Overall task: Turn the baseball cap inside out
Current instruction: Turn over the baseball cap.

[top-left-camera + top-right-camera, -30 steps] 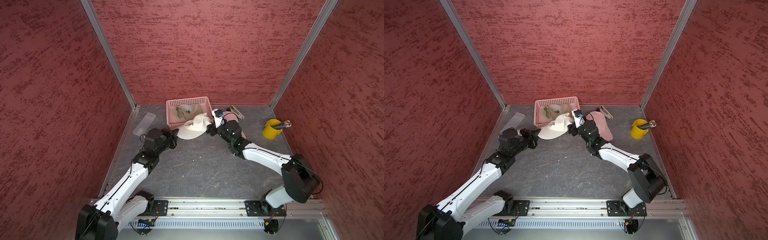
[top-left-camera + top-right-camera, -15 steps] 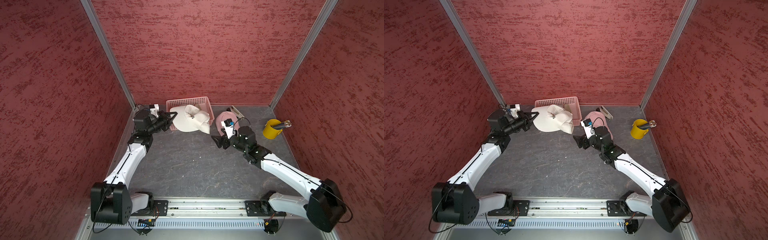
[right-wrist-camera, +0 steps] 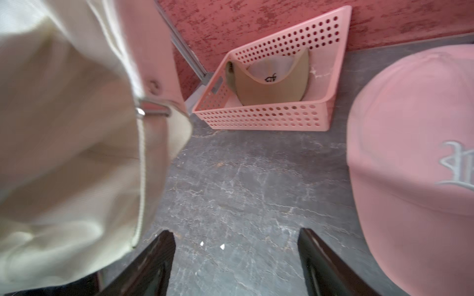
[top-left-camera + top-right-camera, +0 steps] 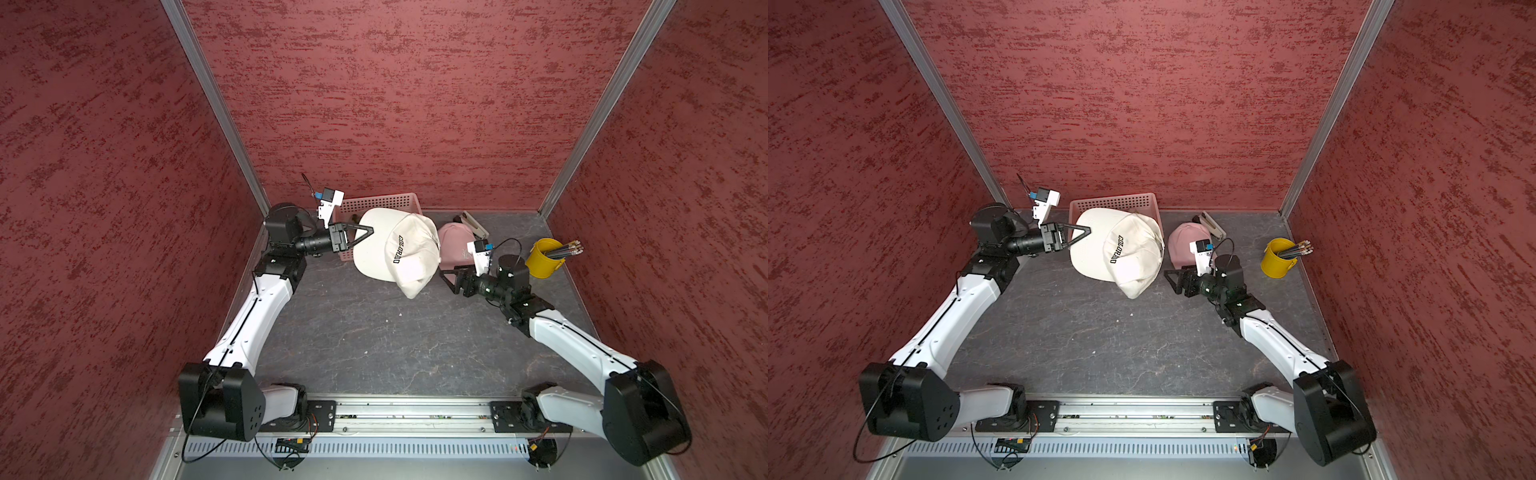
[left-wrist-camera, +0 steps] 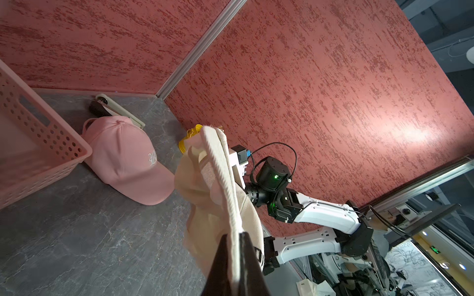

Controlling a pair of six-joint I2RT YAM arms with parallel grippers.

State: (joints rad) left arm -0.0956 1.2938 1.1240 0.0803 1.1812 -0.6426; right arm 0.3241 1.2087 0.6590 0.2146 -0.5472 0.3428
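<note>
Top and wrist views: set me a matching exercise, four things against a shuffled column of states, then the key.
1 white cap
2 pink cap
3 yellow cup
4 pink basket

A holds pencils
B pinched by the left fingers
C rests on the table beside the basket
D contains a tan-brimmed cap

Pairs: 1-B, 2-C, 3-A, 4-D

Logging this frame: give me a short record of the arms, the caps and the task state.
left gripper: shut on brim of white cap, cap held in the air
right gripper: open, holding nothing, between white cap and pink cap
white cap: lettering faces outward, not yet inside out
pink cap: lying on table, untouched
basket: at back wall, holds a third cap
yellow cup: holds pencils
</note>
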